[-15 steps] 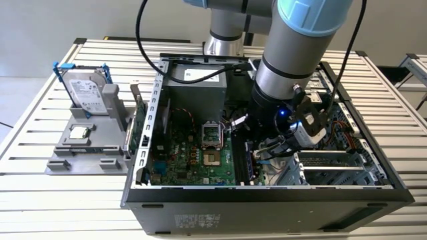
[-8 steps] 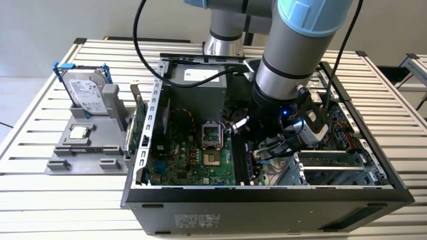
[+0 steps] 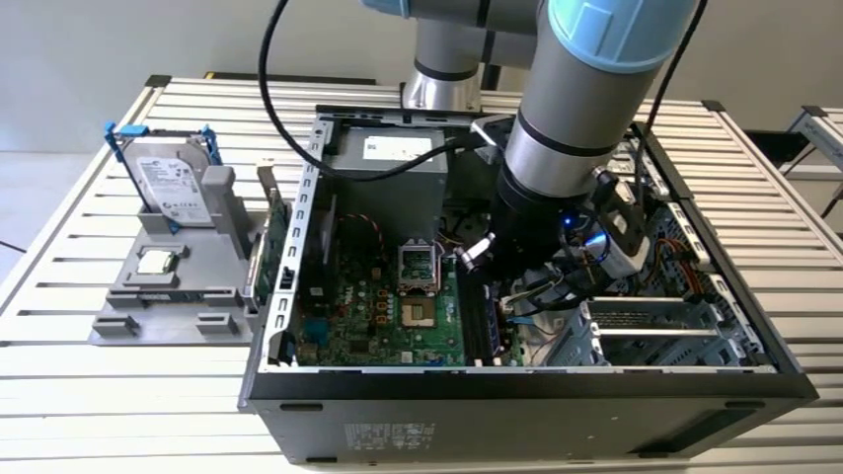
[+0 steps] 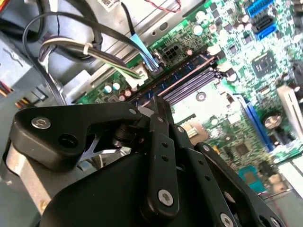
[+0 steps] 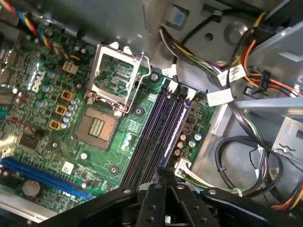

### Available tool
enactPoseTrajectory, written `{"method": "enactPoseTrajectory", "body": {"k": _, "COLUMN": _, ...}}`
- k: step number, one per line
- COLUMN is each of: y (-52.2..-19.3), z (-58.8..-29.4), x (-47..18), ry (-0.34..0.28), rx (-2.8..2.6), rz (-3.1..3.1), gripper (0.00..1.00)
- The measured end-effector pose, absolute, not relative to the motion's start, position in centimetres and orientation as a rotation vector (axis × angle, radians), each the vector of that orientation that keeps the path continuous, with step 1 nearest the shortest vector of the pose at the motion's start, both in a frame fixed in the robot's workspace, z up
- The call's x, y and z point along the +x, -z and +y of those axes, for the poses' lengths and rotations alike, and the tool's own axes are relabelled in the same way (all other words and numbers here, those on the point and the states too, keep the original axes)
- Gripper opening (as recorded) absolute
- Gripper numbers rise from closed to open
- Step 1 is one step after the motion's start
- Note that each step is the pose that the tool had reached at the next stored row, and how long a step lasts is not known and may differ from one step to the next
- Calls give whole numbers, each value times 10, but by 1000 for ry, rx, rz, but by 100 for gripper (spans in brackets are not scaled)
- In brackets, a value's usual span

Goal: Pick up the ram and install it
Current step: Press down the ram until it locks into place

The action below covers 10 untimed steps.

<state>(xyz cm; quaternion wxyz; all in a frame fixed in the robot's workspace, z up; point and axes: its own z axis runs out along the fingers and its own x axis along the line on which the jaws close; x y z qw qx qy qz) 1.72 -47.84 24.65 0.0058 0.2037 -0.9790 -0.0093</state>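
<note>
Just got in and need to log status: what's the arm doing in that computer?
The robot arm is reaching down into the open computer case, its claw low over the dark memory slots beside the open processor socket. Whether the ram is in the claw or already seated, I cannot tell. Outside the case, a hard drive and a processor chip sit on a grey holder.

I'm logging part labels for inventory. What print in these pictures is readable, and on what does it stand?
None can be read.
Hard drive label: print too small.
Power supply sticker: blurred.
Computer case front sticker: too small.
White cable tags: marks too blurred.
Motherboard markings: too small.
</note>
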Motion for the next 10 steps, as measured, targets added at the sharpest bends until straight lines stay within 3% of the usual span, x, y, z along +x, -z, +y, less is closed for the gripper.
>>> {"method": "enactPoseTrajectory", "body": {"k": 10, "y": -244, "z": -478, "x": 17, "ry": 31, "rx": 878, "rz": -3003, "gripper": 0}}
